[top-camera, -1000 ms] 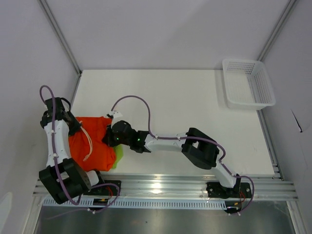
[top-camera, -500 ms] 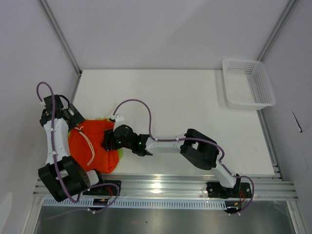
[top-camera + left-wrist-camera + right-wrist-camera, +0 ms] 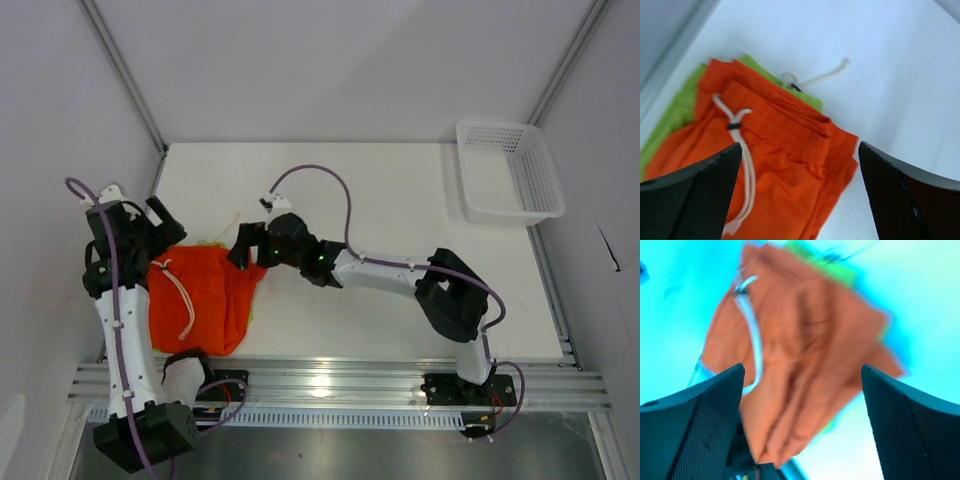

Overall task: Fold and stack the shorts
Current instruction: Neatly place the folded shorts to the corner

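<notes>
**Stack down, nothing gripped**

I see the orange shorts (image 3: 200,300) lying folded on the green shorts (image 3: 672,107) at the bench's (image 3: 400,200) near-left corner. Above them my left fingers (image 3: 695,195) and right fingers (image 3: 690,415) are spread wide, holding nothing.

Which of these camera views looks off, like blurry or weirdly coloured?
Right wrist view: the folded orange-red fabric shorts are smeared by blur and the table reads cyan. Left wrist view: slightly soft, colours natural. Top external view: sharp, with glare on the metal rail.
</notes>
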